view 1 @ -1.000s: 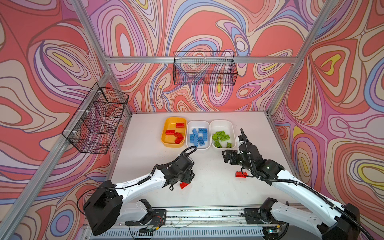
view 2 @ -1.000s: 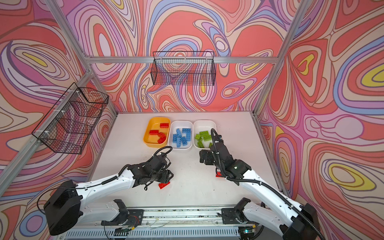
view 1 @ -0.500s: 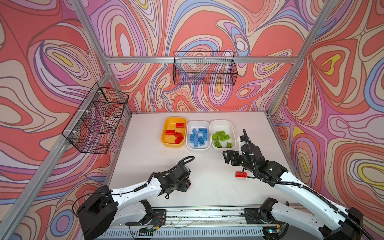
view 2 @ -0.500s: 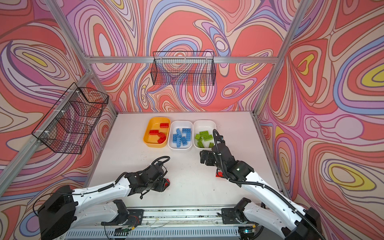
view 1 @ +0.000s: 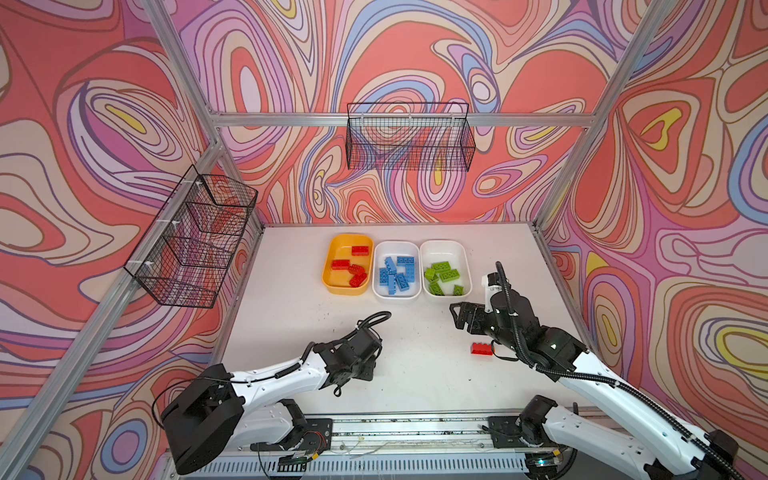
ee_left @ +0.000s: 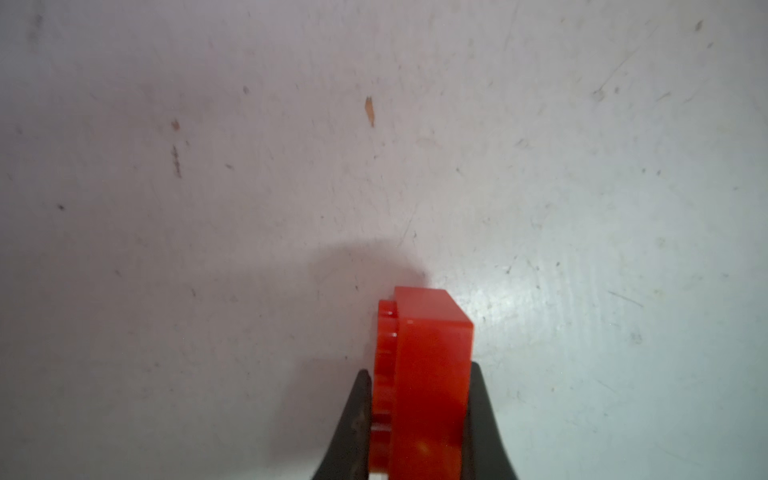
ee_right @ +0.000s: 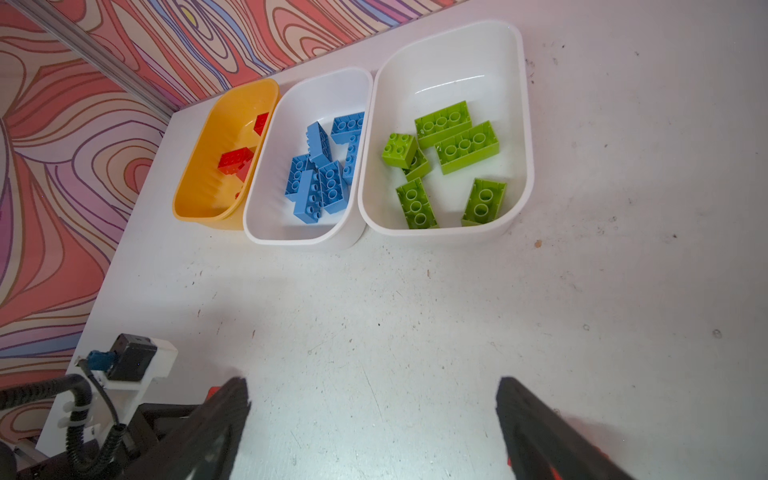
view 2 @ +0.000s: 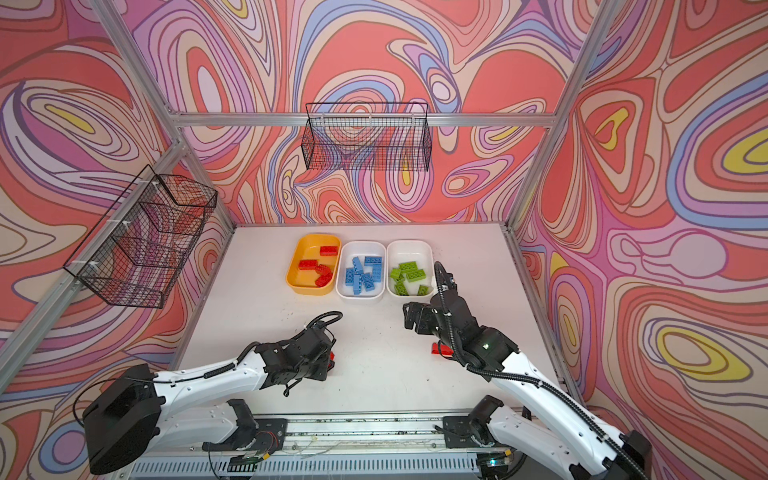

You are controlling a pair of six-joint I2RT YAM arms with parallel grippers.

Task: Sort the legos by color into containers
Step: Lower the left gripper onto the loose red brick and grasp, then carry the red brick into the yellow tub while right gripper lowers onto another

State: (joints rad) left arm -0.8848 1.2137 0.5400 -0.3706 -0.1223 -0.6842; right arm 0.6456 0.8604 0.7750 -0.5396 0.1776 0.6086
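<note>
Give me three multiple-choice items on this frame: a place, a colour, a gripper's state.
1. Where is the loose red brick? A. in the yellow tub B. in a wire basket C. on the table beside the right arm
2. What colour are the bricks in the middle tub? A. blue B. red C. green
3. How is the left gripper? A. open, empty B. shut on a second red brick C. shut on a green brick
1 C: it lies on bare table. 2 A: every brick there is blue. 3 B: its fingers pinch red plastic.
</note>
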